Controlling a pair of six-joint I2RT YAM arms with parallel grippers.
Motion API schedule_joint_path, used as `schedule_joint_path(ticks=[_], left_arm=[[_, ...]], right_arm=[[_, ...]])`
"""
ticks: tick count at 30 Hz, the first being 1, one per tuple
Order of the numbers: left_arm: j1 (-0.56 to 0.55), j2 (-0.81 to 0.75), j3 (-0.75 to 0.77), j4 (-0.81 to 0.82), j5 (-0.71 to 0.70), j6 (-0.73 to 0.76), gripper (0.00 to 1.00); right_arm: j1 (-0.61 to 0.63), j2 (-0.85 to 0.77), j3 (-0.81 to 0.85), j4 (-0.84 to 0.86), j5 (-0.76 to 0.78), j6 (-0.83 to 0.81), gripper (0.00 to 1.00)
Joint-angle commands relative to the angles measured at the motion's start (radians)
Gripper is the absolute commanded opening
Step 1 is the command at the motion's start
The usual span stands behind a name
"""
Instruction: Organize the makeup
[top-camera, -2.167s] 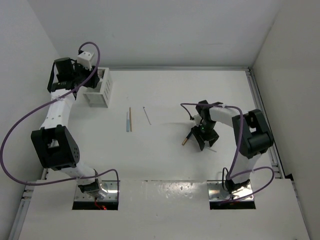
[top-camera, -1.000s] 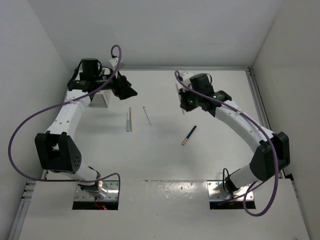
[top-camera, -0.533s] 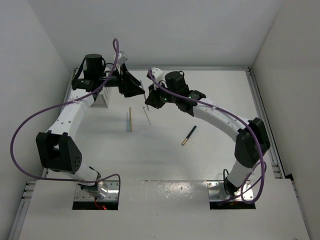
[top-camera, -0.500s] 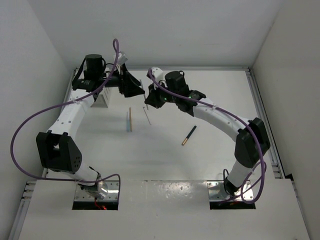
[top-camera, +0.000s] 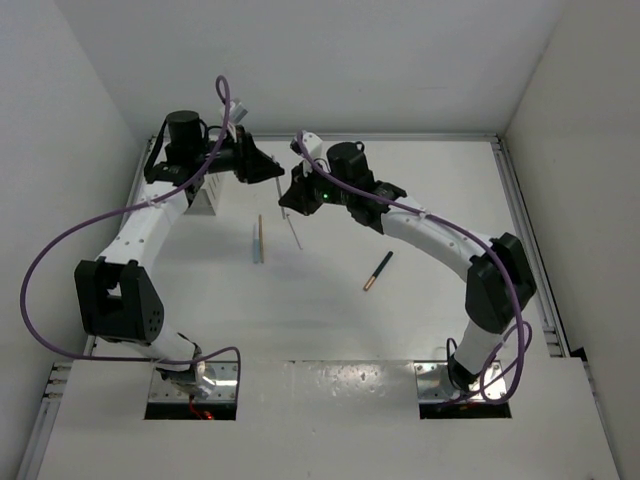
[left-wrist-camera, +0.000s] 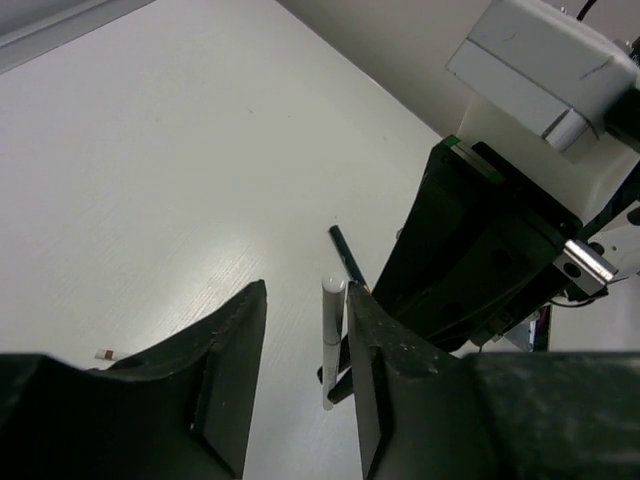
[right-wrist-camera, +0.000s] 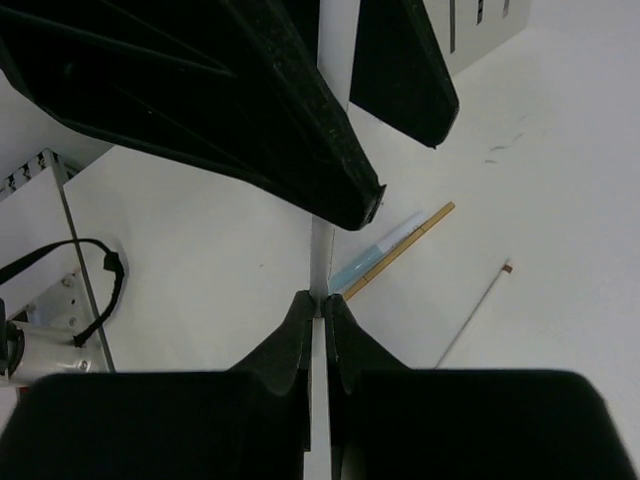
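Note:
My right gripper (right-wrist-camera: 322, 297) is shut on a white makeup stick (right-wrist-camera: 321, 255) and holds it in the air above the back left of the table. The left gripper (left-wrist-camera: 306, 290) faces it, jaws on either side of that white stick (left-wrist-camera: 331, 330). The stick lies against the right-hand finger (left-wrist-camera: 372, 370), with a gap to the other. In the top view the two grippers (top-camera: 278, 175) (top-camera: 288, 200) meet tip to tip. On the table lie a pale blue stick (top-camera: 256, 245), a tan stick (top-camera: 262, 232), a thin silvery stick (top-camera: 294, 232) and a black copper-tipped stick (top-camera: 378, 271).
The white slotted rack (top-camera: 207, 198) stands at the back left, mostly hidden behind the left arm. The right arm (top-camera: 440, 235) arches across the table's middle. Side walls and a rail (top-camera: 525, 220) close in the right edge.
The right arm has swung from the table's right side up to the left gripper, carrying the white stick. The left gripper left the rack to meet it, and its jaws have narrowed around the stick.

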Motion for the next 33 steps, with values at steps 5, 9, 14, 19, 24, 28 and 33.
schedule_joint_path(ticks=[5,9,14,19,24,28,33], left_arm=[[0.007,0.001,-0.017,0.083,0.041,-0.061,0.33],[0.016,0.001,-0.017,0.083,0.041,-0.070,0.00],[0.068,0.001,-0.017,0.074,-0.016,-0.055,0.00],[0.160,-0.008,0.018,0.014,-0.169,0.074,0.00],[0.290,0.022,0.051,0.065,-0.489,0.244,0.00],[0.373,0.045,0.019,0.204,-0.581,0.275,0.00],[0.386,0.122,0.009,0.304,-0.571,0.303,0.00]], right_arm=[[0.013,0.038,0.055,0.057,-0.060,0.042,0.00],[0.010,0.036,0.046,0.067,-0.058,0.045,0.00],[-0.019,0.042,0.037,0.055,-0.050,0.074,0.41],[-0.057,0.050,0.015,0.063,-0.021,0.116,1.00],[-0.090,0.018,-0.026,0.038,0.011,0.099,1.00],[-0.111,-0.028,-0.092,0.015,0.043,0.057,1.00],[-0.137,-0.054,-0.150,-0.028,0.060,0.037,1.00]])
